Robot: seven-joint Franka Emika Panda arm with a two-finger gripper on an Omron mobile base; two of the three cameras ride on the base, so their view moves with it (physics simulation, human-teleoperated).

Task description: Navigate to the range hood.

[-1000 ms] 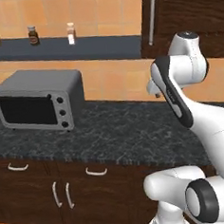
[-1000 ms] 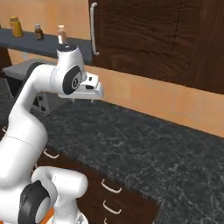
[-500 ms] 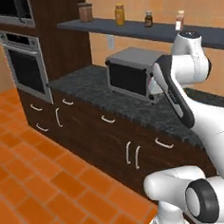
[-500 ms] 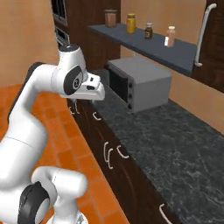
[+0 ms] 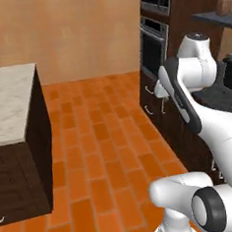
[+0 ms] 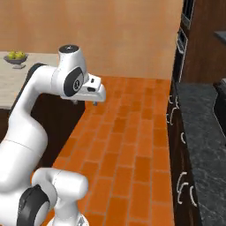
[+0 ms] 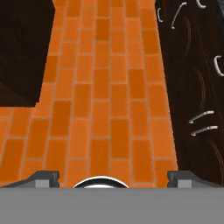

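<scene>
Swung away from the microwave toward brick floor point(image 5: 101, 153), nothing's gripped by the spread end effector point(image 7: 113, 177); hood's fixed, not grabbed.

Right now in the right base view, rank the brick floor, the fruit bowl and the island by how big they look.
1. Brick floor, largest.
2. Island, partly hidden by the arm.
3. Fruit bowl, smallest, though it sits farthest away.

No legible text, labels or numbers on anything here.

floor: orange brick point(image 5: 105, 138) | island: pale top point(image 5: 8, 102) | wall oven point(image 5: 154, 46)
</scene>
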